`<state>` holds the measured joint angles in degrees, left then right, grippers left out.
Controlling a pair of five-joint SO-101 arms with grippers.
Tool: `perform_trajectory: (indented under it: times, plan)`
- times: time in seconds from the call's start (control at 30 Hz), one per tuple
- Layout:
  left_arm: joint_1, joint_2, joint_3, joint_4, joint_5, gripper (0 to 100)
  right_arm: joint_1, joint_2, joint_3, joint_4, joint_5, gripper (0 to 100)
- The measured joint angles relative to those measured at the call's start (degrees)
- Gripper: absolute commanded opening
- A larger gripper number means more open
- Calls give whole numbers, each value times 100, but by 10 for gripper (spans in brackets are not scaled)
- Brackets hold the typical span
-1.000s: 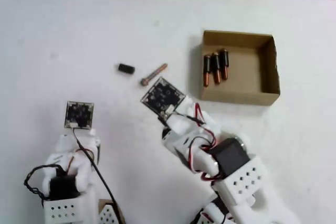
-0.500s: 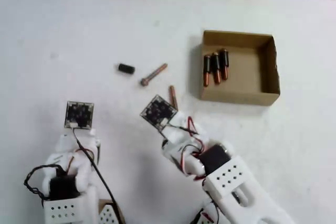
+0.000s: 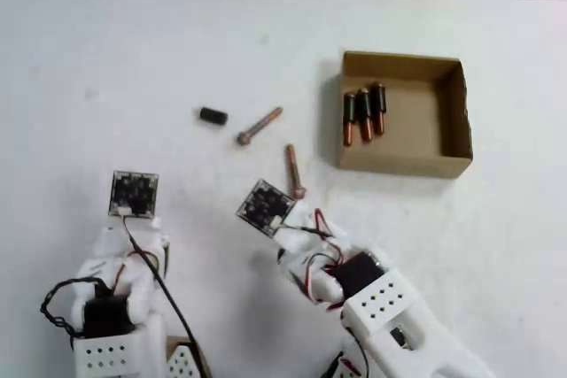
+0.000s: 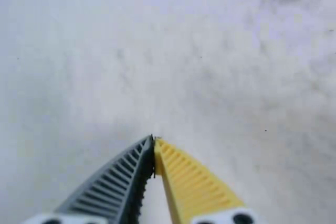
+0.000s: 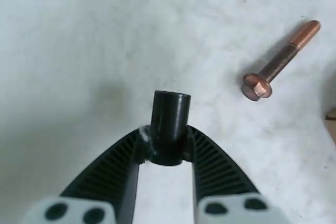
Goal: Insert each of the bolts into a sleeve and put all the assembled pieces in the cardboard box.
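The white tabletop (image 3: pixel 133 59) has two white robot arms at its near edge. The right arm (image 3: pixel 381 303) has its jaws clamped on a short black tube-shaped sleeve (image 5: pixel 170 127). The sleeve's round open end sticks out past the jaw tips, and it is held a little above the tabletop. Just beside those jaws, a long copper-coloured metal bolt (image 3: pixel 294 170) lies flat on the tabletop, with its wide head turned toward the arm. It is between the arm and the brown cardboard box (image 3: pixel 403 164). It touches neither of them. Inside the box, three bolts with black sleeves on them (image 3: pixel 363 114) lie side by side near one wall. Farther out on the tabletop lies a second copper-coloured bolt (image 3: pixel 259 127). Near it, but not touching, is another small black sleeve (image 3: pixel 213 117), lying on its side. The left arm (image 3: pixel 115 307) is well apart from all of these. Its jaws, one grey and one yellow, are pressed together at the tips with nothing between them, and they point down at bare tabletop.
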<state>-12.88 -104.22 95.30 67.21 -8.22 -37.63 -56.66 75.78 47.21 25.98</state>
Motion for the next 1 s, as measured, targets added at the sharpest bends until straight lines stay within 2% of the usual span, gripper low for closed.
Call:
perform_trajectory:
  times: [0.67,1.0]
  plan:
    - [0,0,0,0,0,22,0,0,97,-62,0,21]
    - [0,0,0,0,0,22,0,-9,484,-404,0,21]
